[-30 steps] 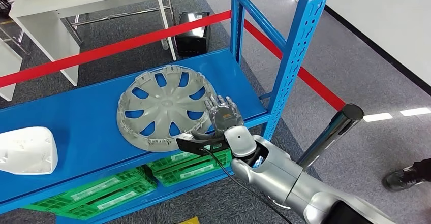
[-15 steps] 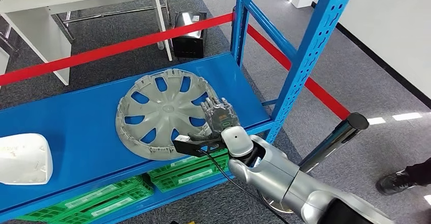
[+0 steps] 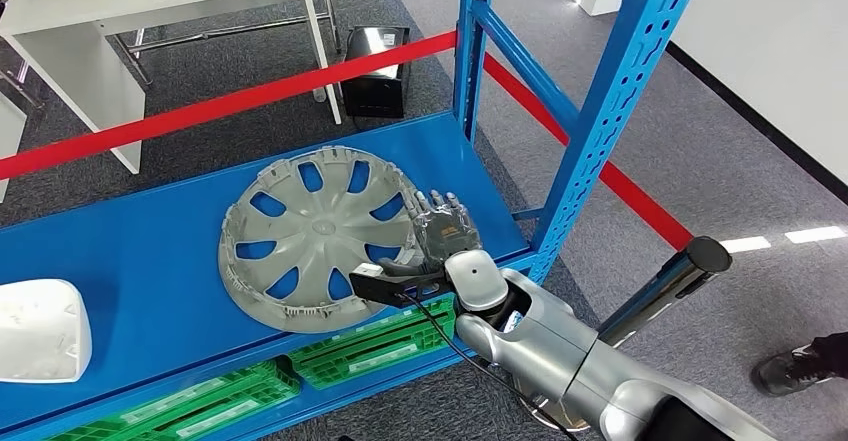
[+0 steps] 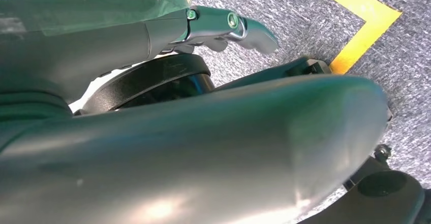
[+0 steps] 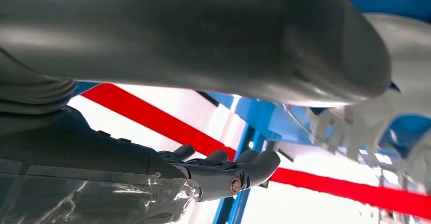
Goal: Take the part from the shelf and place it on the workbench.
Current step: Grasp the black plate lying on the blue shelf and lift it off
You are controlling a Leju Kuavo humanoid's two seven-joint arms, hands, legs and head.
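Fingers (image 3: 437,204) of the right hand (image 3: 440,229) lie extended and a little apart on the right edge of the grey hubcap (image 3: 315,236); from my remote station I cannot tell whether the thumb is hooked under the rim, so I log the grip state as undetermined. Right wrist view agrees on the extended fingers, with the hubcap rim blurred close to the thumb side. Landmark for all positions: the hubcap. It sits on the blue shelf (image 3: 150,231), its far side lying on the deck and its near side reaching the shelf's front edge, tilt unclear. Right silver arm (image 3: 560,346) comes up from the near right of the hubcap, a black cable running along it. White moulded part (image 3: 40,329) rests on the same deck, well to the left of the hubcap. Green crates (image 3: 375,336) sit on the level below the hubcap. Blue upright (image 3: 610,111) stands just right of the hubcap. Red barrier tape (image 3: 200,111) crosses behind the hubcap, and beyond it stands a white desk (image 3: 120,11) with a black box (image 3: 375,66) on the floor beside it. Left hand (image 4: 231,26): in the left wrist view I see fingertips over grey carpet near a yellow floor line (image 4: 363,23); open or closed, I cannot tell. A dark shoe (image 3: 795,366) shows at the far right of the hubcap.
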